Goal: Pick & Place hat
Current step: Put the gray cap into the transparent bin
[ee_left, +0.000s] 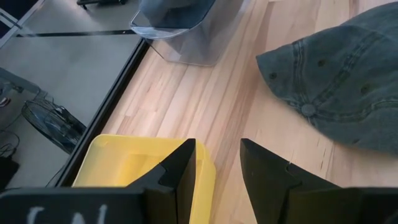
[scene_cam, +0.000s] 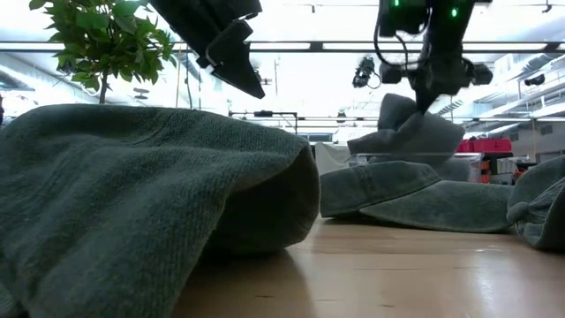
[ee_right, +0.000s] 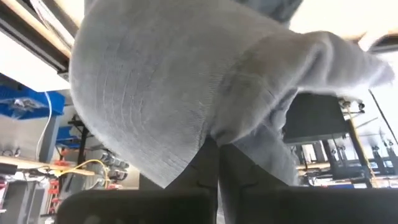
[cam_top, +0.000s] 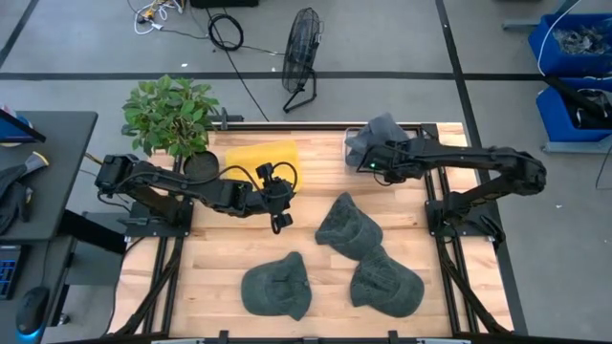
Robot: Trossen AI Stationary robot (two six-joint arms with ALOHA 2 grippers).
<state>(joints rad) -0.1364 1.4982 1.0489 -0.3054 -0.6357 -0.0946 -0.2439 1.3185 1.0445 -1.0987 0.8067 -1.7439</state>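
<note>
left gripper (cam_top: 280, 216) hangs over the worktop (cam_top: 220, 263) near the middle, just beside the yellow bin (cam_top: 260, 162), and its two dark fingers (ee_left: 177, 174) are spread apart with nothing between them. its wrist view shows the bin's corner right under the fingers, which the high view does not make plain, and a grey-green cap (ee_left: 345, 74) lying on the wood a little way off. a potted plant (cam_top: 170, 115) stands at the worktop's far left corner.

three caps lie flat on the worktop: one at the front (cam_top: 277, 287), one in the middle (cam_top: 346, 225), and one to its right (cam_top: 385, 282). the low view fills up with the front cap's cloth (scene_cam: 141, 203), so close you can see the weave.

right gripper (cam_top: 375, 161) is at the far right, pinched tight on a grey hat (cam_top: 378, 134) held up over a clear bin (ee_left: 186, 31). the low view shows the hat (scene_cam: 410, 132) dangling in the air below the gripper. the right wrist view shows grey cloth (ee_right: 186, 93) bunched at the fingers.

no words can be read anywhere.
</note>
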